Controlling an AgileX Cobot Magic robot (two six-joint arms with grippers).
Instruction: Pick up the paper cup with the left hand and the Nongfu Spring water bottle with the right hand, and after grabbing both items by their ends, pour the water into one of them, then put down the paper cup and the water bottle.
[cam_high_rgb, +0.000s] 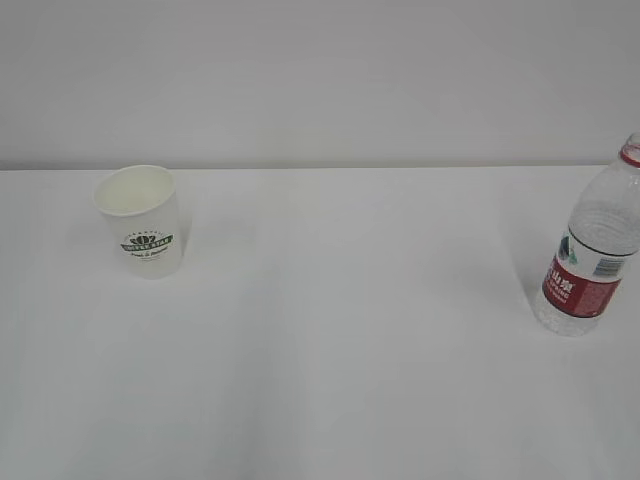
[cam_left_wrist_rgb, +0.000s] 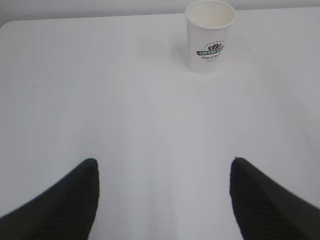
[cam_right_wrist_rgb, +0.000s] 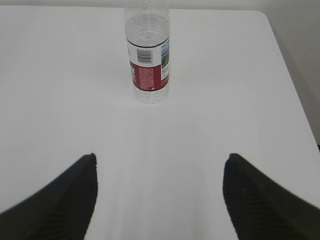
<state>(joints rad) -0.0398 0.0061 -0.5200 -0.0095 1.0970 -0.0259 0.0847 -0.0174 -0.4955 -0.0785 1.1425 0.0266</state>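
On the white table (cam_high_rgb: 330, 380) the paper cup (cam_high_rgb: 142, 220) stands upright toward the left, well apart from the Nongfu Spring water bottle (cam_high_rgb: 590, 250), which stands upright at the far right edge of the exterior view. The left hand (cam_left_wrist_rgb: 165, 172) hangs short of the cup with its fingers (cam_left_wrist_rgb: 70, 200) spread wide and nothing between them. The right hand (cam_right_wrist_rgb: 159, 170) is likewise released and empty, facing the bottle from a distance.
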